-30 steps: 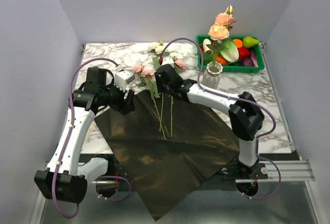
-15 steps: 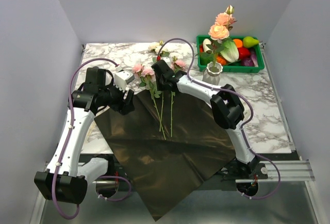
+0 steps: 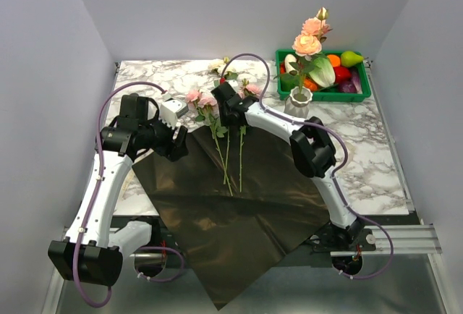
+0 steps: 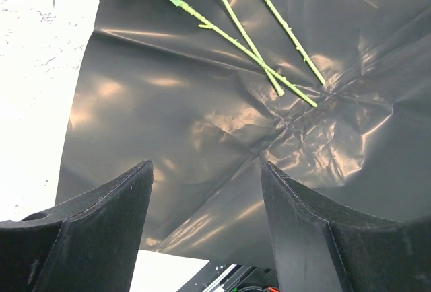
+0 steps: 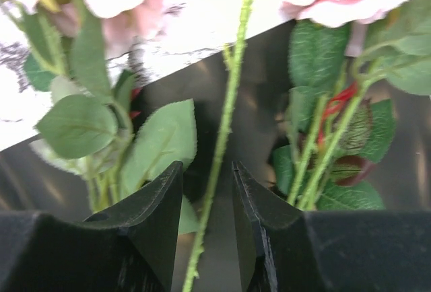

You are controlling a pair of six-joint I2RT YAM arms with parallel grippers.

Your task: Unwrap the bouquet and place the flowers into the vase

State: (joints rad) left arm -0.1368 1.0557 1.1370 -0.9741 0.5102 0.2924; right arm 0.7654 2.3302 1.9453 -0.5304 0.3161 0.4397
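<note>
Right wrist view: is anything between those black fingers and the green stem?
Nothing visible does. The stem runs between the right gripper's open fingers, with leaves close on its left. The vase is out of this view; the pink roses seen here lie loose on the table and wrapping paper.

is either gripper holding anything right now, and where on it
Nothing is clearly held. The right gripper straddles one flower stem near its leafy upper end, with gaps on both sides. The left gripper hangs open over the wrapping paper.
</note>
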